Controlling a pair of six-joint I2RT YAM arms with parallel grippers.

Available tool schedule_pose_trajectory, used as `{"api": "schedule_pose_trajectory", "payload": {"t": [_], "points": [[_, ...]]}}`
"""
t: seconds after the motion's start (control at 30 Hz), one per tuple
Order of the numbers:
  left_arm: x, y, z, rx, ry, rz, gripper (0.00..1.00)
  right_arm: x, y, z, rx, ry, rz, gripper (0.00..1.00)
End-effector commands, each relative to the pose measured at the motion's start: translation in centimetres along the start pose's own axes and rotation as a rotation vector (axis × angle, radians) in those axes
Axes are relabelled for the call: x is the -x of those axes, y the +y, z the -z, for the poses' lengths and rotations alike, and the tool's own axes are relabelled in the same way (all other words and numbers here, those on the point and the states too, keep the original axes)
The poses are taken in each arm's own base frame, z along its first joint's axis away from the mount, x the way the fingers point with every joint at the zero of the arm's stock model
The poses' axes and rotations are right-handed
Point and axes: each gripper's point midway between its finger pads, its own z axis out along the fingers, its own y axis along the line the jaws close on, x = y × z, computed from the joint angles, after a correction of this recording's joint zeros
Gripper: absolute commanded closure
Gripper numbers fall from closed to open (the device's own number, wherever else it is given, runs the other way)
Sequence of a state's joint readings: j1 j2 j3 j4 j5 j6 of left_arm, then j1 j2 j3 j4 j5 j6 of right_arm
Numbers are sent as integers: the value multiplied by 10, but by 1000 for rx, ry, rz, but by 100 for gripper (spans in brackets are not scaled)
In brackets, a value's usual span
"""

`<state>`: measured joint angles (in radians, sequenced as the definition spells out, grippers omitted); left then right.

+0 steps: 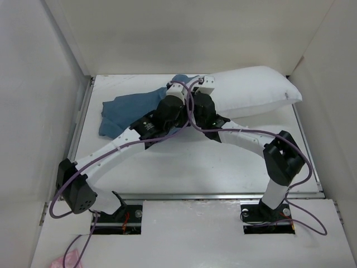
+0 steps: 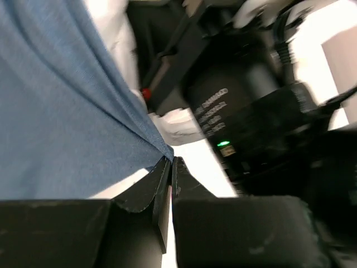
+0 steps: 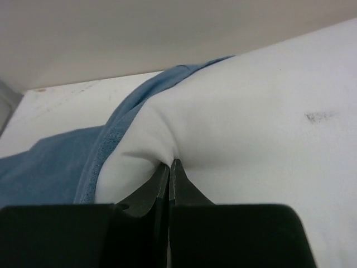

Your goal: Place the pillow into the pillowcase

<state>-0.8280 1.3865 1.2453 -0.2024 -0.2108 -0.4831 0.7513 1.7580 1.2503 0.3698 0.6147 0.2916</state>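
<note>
With left gripper (image 2: 170, 167) clenched on the pillowcase (image 1: 131, 109) edge and right gripper (image 3: 169, 170) pinching the pillow (image 1: 251, 92) corner at upper centre, could tug either thin pinch loose or bunch the opening shut.

A white table (image 1: 212, 167) stood boxed in by white walls (image 1: 33, 100); a metal rail (image 1: 195, 196) ran along its near edge; a pink scrap (image 1: 59, 262) lay at the near-left corner.
</note>
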Motion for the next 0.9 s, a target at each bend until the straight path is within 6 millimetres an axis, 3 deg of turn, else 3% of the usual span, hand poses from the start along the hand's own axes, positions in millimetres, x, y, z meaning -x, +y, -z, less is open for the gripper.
{"api": "schedule_pose_trajectory", "payload": {"t": [0.0, 0.23, 0.33, 0.4, 0.47, 0.5, 0.57, 0.6, 0.63, 0.73, 0.87], "points": [[38, -60, 34, -221, -62, -14, 100, 16, 26, -4, 47, -69, -173, 100], [76, -79, 52, -279, -155, 29, 100, -84, 16, 7, 74, 163, -200, 100], [81, -72, 46, -229, -182, 62, 100, -108, 18, 26, 142, 258, -197, 100], [75, -63, 33, -175, -157, 98, 95, -100, 29, 40, 258, 241, -205, 100], [48, -59, 11, -171, -59, 86, 84, -88, 35, 57, 359, 211, -173, 96], [41, -61, 5, -178, -35, 81, 66, -78, 38, 60, 378, 194, -174, 90], [18, -50, -4, -132, 35, 64, 54, -61, 43, 69, 461, 170, -135, 75], [14, -42, -8, -89, 39, 58, 50, -53, 38, 77, 445, 182, -128, 60], [9, -34, -10, -52, 48, 67, 46, -43, 32, 76, 427, 173, -111, 57], [21, -12, 5, 52, -10, 76, 39, -22, 11, 80, 345, 172, -92, 47], [30, 26, 26, 221, -90, 120, 30, -15, -16, 80, 282, 203, -20, 40]]}}
